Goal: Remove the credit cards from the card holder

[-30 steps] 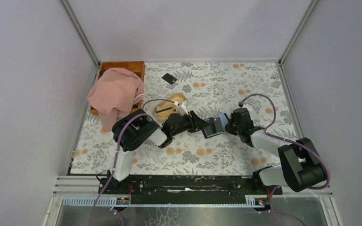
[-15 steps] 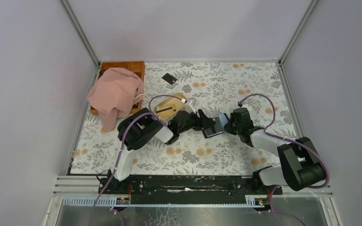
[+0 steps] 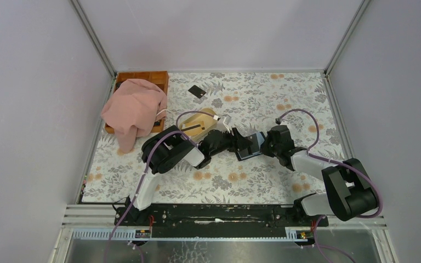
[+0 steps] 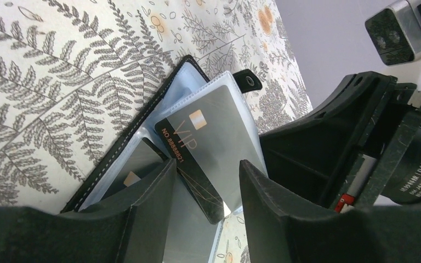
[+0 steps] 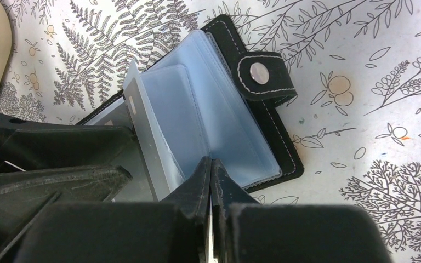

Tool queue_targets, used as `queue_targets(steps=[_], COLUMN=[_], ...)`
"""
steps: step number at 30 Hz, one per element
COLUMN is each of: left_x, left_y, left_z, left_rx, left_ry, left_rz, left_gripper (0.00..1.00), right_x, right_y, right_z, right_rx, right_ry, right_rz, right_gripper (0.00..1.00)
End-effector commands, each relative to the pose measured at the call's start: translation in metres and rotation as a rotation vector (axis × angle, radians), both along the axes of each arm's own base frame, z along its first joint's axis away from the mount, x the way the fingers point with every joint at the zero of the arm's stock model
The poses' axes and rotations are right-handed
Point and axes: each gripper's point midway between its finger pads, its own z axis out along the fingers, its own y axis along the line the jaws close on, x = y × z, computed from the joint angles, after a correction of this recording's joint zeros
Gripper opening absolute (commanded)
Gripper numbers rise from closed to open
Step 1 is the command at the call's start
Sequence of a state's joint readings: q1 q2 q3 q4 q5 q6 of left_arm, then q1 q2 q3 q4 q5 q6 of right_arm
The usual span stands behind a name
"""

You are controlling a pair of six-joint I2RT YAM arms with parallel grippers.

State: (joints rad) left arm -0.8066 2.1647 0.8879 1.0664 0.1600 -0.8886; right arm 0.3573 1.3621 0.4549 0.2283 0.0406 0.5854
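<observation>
**A:** Here, what lies on the table [image 3: 307, 98]?

**B:** Far left, a pink cloth [image 3: 134, 109] drapes a wooden tray [image 3: 156, 78]. Right of it stands a beige dish [image 3: 197, 121]. Mid-table, the holder [image 3: 250, 147] lies open, clear sleeves up.

**A:** And the grippers?

**B:** The left gripper [image 4: 205, 164], jaws apart, straddles one end of the VIP card [image 4: 214, 137] at the sleeves; contact cannot be told. The right gripper [image 5: 211, 164] is closed, tips at the sleeves' edge.

**A:** Smaller items?

**B:** A sleeved card [image 4: 137, 170] sits beside the VIP card. A loose card [image 3: 197, 91] lies far, well apart from the holder. A stud [image 5: 259, 70] marks the holder's strap.
</observation>
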Motion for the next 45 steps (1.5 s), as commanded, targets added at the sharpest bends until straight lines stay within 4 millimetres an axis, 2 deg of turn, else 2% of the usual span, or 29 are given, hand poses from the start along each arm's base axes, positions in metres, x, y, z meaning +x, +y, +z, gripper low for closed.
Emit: queue_targets(steps=[1, 4, 7, 14, 22, 29, 38, 42, 44, 45], left_x=[-0.017, -0.018, -0.017, -0.019, -0.02, -0.019, -0.02, -0.02, -0.02, -0.02], left_y=[-0.003, -0.003, -0.002, 0.001, 0.003, 0.003, 0.0, 0.0, 0.0, 0.0], left_z=[-0.002, 0.001, 0.001, 0.0, -0.001, -0.003, -0.008, -0.009, -0.011, -0.011], left_rx=[-0.052, -0.055, -0.046, -0.048, -0.044, -0.042, -0.054, -0.057, -0.061, -0.064], left_ry=[0.032, 0.029, 0.028, 0.033, 0.037, 0.039, 0.052, 0.058, 0.064, 0.068], left_rz=[-0.05, -0.053, -0.053, -0.048, -0.049, -0.05, -0.06, -0.063, -0.061, -0.062], left_gripper=[0.53, 0.52, 0.52, 0.51, 0.51, 0.51, 0.52, 0.51, 0.46, 0.4], right_x=[-0.012, -0.009, -0.006, 0.003, 0.012, 0.015, 0.006, 0.002, 0.002, 0.002], right_y=[0.008, -0.002, -0.012, -0.018, -0.008, 0.001, 0.012, 0.013, 0.012, 0.012], right_z=[-0.011, -0.003, 0.014, 0.05, 0.058, 0.051, 0.003, -0.005, -0.005, -0.004], right_rx=[0.017, -0.021, -0.053, -0.051, -0.032, -0.016, 0.016, 0.025, 0.026, 0.023], right_ry=[0.063, 0.039, -0.012, -0.108, -0.118, -0.094, 0.025, 0.041, 0.04, 0.039], right_rz=[0.032, 0.002, -0.031, -0.074, -0.036, -0.002, 0.03, 0.03, 0.029, 0.028], right_gripper=[0.01, 0.0, 0.0, 0.0, 0.0, 0.0, 0.0, 0.0, 0.0, 0.0])
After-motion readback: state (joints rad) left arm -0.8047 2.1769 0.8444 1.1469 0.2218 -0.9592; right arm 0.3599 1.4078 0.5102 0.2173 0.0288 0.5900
